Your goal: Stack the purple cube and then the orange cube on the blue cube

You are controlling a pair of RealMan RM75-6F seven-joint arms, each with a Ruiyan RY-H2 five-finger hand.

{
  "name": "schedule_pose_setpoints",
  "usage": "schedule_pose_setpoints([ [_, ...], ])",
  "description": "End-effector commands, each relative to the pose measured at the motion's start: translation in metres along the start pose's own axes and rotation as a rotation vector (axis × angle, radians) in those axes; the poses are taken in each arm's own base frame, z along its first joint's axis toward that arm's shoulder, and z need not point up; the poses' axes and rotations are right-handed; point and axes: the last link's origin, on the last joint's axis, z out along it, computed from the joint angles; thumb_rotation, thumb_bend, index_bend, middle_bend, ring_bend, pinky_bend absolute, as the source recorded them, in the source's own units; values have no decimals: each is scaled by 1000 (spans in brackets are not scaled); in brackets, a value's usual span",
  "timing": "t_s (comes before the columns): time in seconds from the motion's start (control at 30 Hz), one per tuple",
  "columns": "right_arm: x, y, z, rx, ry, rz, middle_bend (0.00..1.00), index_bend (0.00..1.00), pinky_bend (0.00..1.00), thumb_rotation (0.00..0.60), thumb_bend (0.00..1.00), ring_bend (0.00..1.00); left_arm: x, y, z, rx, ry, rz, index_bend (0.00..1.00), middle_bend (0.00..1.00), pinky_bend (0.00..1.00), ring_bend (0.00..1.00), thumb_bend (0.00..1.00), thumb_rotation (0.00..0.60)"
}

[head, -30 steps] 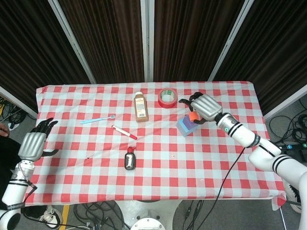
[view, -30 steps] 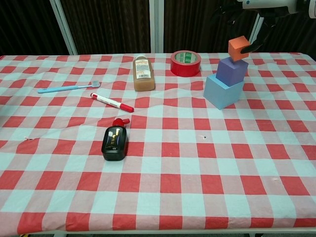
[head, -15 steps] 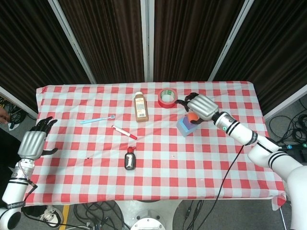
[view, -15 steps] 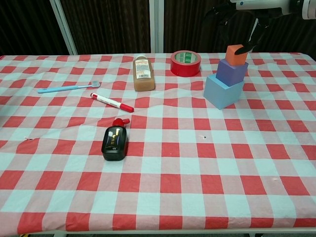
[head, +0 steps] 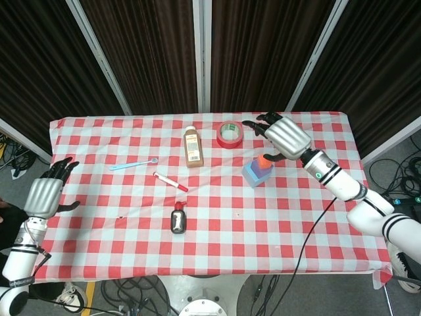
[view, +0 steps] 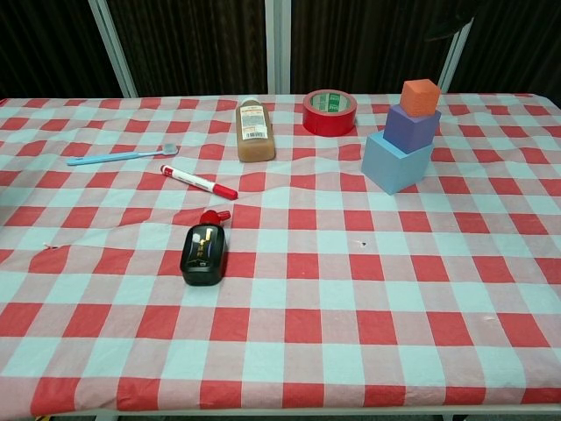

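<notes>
1. We find the orange cube (view: 420,96) atop the purple cube (view: 411,127), itself on the pale blue cube (view: 395,162), far right on the table (view: 289,351).
2. We note the right hand (head: 284,137) above the stack, fingers spread, holding nothing.
3. We note the left hand (head: 44,195) off the near left edge, open, empty.

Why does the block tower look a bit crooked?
The cubes are twisted differently: the purple cube sits turned on the blue cube, toward its back corner, and the orange cube is turned again. Nothing has fallen or spilled.
</notes>
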Motion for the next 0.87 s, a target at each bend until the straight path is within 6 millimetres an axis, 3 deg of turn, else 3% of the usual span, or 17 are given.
schedule_pose_setpoints([
  [0.03,-12,-9,-82,-344,110,-189,196,44,82,600,122,37,-2,2,-1,-16,-2,-12,194,194,321,134,86,600],
  [0.13,-32,-30,-120,-485,109,-146,158,0,15,600,122,10,-2,6,-1,-47,0,-20,194,194,321,134,86,600],
  [0.27,-60,-49,-166,-582,106,-109,137,0,0,600,123,0,0,8,-3,-71,19,-21,194,194,321,134,85,600],
  [0.43,-85,-65,-209,-629,137,-93,127,0,0,600,122,0,2,10,-8,-76,41,-25,194,194,321,134,86,600],
  [0.63,-104,-65,-233,-679,131,-56,127,0,0,600,123,0,-1,14,-14,-83,42,-27,194,195,320,134,86,600],
  [0.87,-109,-66,-235,-665,139,-28,126,0,0,600,123,0,-2,15,-16,-79,40,-26,194,194,320,134,86,600],
])
